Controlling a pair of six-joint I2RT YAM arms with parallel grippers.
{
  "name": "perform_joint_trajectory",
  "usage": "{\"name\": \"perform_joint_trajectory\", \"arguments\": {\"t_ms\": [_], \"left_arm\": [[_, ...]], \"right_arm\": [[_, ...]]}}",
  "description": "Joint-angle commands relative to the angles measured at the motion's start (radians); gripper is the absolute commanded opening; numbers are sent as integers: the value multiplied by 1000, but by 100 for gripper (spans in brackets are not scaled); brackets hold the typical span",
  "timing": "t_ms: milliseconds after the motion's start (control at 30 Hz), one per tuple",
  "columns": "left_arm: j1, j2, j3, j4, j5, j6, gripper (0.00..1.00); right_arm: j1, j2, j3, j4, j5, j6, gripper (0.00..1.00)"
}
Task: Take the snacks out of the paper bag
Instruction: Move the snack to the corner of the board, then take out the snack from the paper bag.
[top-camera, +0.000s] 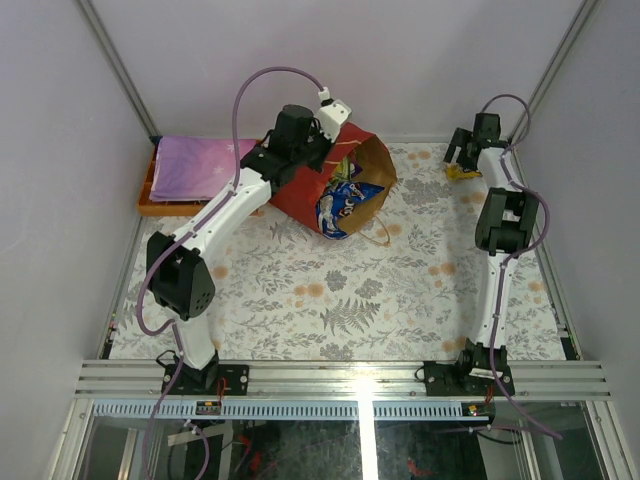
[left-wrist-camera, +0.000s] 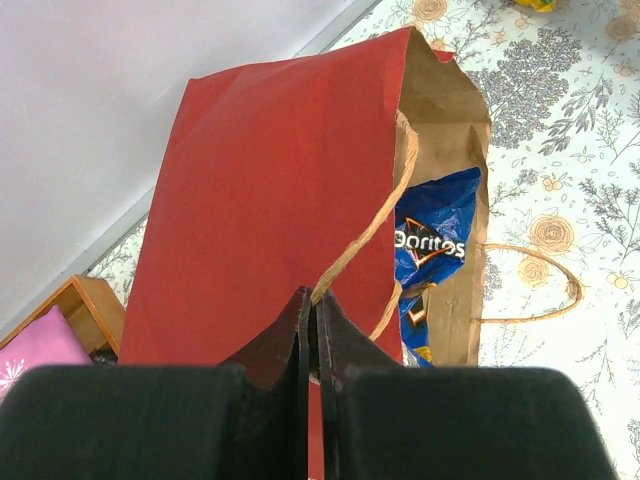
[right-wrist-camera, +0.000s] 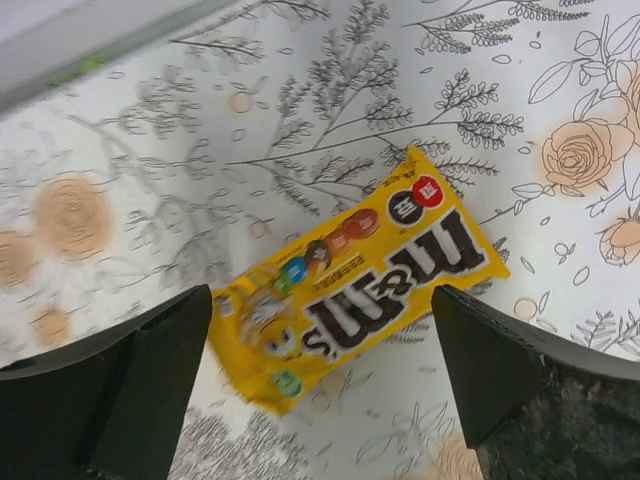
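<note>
The red paper bag (top-camera: 305, 190) lies on its side at the back of the table, its brown mouth facing right. A blue Doritos bag (top-camera: 347, 203) pokes out of the mouth; it also shows in the left wrist view (left-wrist-camera: 436, 238). My left gripper (top-camera: 330, 145) is at the bag's upper rim. In the left wrist view the gripper (left-wrist-camera: 313, 300) is shut on the bag's near loop handle (left-wrist-camera: 365, 235), over the bag's red side (left-wrist-camera: 260, 200). My right gripper (top-camera: 462, 160) is open over a yellow M&M's packet (right-wrist-camera: 360, 275) that lies flat on the table at the far right (top-camera: 460, 174).
An orange tray (top-camera: 146, 200) with a flat purple patterned item (top-camera: 195, 165) stands at the back left, beside the bag. The bag's other loop handle (left-wrist-camera: 545, 285) lies on the flowered tablecloth. White walls close in the back and sides.
</note>
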Motion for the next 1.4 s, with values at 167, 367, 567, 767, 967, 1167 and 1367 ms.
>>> {"name": "perform_joint_trajectory", "arguments": {"t_ms": [167,367,567,767,967,1167,1367], "left_arm": [[10,-39,-62,64,-24,-45,0],[16,-71,-97,102,-17,-86,0],[20,-111,-169,181,-40,-135,0],[23,-122,-209,243,-54,-203,6],[23,-178,-277,298,-54,-240,79],[23,-306,-403,438,-66,-300,100],[23,-445,-506,530,-71,-434,100]], "right_arm": [[-2,-613,-391,237,-140,255,99],[65,-984,-935,464,-162,438,100],[268,-1206,-1412,760,-122,529,91],[445,-1135,-1517,877,-189,559,79],[536,-1014,-1466,886,-175,601,85],[555,-925,-1425,941,-153,651,87],[550,-853,-1356,944,-83,656,87]]}}
